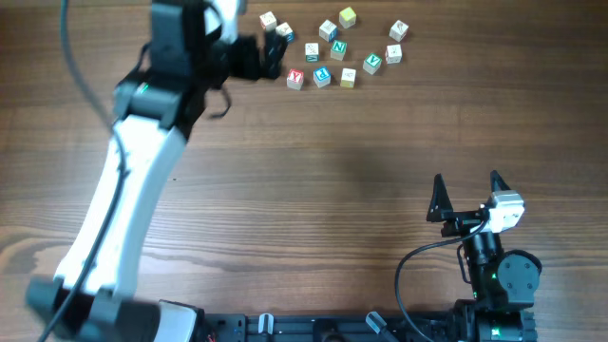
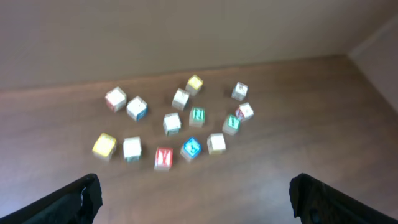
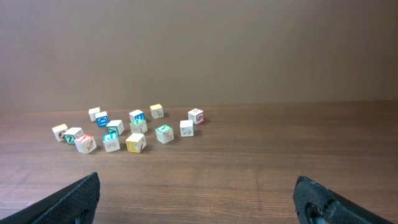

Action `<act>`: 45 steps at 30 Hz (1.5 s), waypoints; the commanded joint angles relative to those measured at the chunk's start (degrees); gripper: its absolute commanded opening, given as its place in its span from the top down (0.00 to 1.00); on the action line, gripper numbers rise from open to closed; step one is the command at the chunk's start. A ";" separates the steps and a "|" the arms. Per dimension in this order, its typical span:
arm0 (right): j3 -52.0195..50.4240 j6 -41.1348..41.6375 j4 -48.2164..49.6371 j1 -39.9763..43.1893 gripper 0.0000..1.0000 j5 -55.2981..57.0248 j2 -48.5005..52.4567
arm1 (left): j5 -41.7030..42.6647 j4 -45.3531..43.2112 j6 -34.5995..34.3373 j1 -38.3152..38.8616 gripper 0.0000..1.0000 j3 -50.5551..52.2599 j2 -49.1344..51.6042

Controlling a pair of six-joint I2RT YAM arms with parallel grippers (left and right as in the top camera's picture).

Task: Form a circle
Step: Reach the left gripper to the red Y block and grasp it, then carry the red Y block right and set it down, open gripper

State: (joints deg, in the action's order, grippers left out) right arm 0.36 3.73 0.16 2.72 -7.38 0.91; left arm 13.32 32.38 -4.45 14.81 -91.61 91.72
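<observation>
Both pairs of jaws stand wide apart and hold nothing. Your left jaws hover by the far edge, just beside the left end of the cubes. Your right jaws sit toward the near right corner, well apart from them.

The brown wood-grain worktop (image 1: pixel 313 171) is bare across its middle and near side, so you have plenty of room to draw pieces toward you. The white-and-black left arm (image 1: pixel 133 180) lies across the left half, so plan your sweeps around it.

There is no circle yet. The tiny pale wooden letter cubes (image 1: pixel 338 49) lie in a loose scatter along the far edge, a little right of its middle. A wall seems to rise close behind them, so there is likely little room on that side.

They look light, stiff and smooth-faced, so they will probably skid or tip at a careless touch. Take each one low on two opposite flat faces, or nudge it with one finger. Several sit close together, and jaws this wide may knock a neighbour.

Two outlying pale cubes (image 1: pixel 268 19) lie nearest your left jaws. The red-printed cube (image 1: pixel 295 78) has open wood on its near side.
</observation>
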 commanded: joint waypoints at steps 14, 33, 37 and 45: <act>-0.07 -0.59 0.17 0.24 0.00 0.96 -0.26 | -4.02 -12.24 4.26 3.26 0.09 -1.29 31.74; -0.07 -0.59 0.17 0.24 0.00 0.98 -0.26 | -5.49 -23.61 8.70 3.37 0.66 -1.31 42.03; -0.07 -0.59 0.17 0.24 0.00 0.96 -0.26 | -5.46 -19.96 8.72 3.80 0.82 -1.31 38.32; -0.07 -0.57 0.17 0.24 0.00 0.96 -0.26 | -5.27 -4.26 8.52 11.39 0.89 -1.29 28.57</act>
State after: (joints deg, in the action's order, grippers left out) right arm 0.36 3.73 0.19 2.72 -7.38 0.91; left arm 7.94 26.09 4.01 22.15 -92.62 124.60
